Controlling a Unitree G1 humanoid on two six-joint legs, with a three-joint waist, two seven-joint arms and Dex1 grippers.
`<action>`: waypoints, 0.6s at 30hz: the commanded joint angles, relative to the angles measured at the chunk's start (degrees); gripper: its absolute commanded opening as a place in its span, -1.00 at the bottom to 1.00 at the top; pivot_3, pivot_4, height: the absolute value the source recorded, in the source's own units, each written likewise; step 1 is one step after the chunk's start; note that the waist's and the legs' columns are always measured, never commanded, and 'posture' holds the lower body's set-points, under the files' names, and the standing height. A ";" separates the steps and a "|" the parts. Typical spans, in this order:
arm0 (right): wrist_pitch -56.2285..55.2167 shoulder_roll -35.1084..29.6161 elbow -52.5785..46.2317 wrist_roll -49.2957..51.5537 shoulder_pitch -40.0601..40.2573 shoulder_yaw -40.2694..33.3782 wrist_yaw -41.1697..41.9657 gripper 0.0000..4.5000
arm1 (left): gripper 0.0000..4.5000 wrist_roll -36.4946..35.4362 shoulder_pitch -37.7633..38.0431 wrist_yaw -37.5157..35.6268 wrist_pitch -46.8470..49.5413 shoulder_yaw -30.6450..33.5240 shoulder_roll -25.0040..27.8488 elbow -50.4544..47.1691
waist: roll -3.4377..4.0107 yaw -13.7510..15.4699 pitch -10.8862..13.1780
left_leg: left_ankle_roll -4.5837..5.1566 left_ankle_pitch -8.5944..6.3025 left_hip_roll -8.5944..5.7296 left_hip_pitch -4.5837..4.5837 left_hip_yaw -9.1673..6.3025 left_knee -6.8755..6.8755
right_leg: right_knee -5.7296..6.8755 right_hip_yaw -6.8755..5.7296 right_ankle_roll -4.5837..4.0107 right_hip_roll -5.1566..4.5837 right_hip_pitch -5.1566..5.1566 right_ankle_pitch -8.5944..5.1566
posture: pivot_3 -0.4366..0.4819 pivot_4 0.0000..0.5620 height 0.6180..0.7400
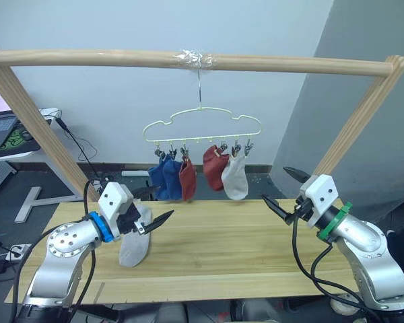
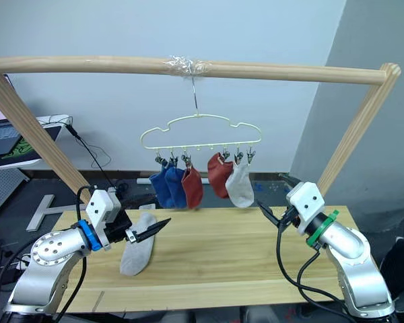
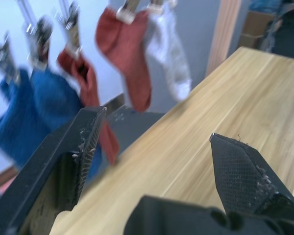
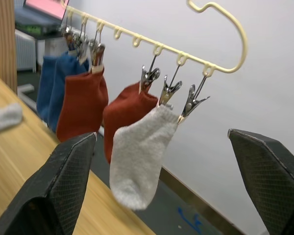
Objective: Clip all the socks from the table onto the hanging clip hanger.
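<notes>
Long light wooden plank tabletop (image 1: pixel 242 249) under a round wooden bar. On the pale yellow wire clip hanger (image 1: pixel 202 128): five socks clipped. Last light grey ankle sock (image 2: pixel 137 252) lying near left, beneath left gripper (image 2: pixel 143 225), fingers partly open, empty. Right gripper (image 1: pixel 287 190) spread wide, empty. Best to pinch the cuff, lift to the free rightmost silver clip (image 4: pixel 195 100).

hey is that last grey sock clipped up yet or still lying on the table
Still on the table. The grey sock lies flat on the wood beside the open left gripper; five socks hang from the clip hanger.
</notes>
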 commanded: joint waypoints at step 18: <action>4.86 2.33 -0.26 -2.78 -2.42 1.03 -6.37 1.00 | 0.99 2.63 4.24 9.91 -3.46 1.53 -4.84 -2.06 | 0.01 0.97 -0.44 | 0.00 0.00 0.01 0.12 0.02 -0.01 | 0.00 0.05 -0.22 0.01 0.10 -0.12 | 0.08 -0.91 0.35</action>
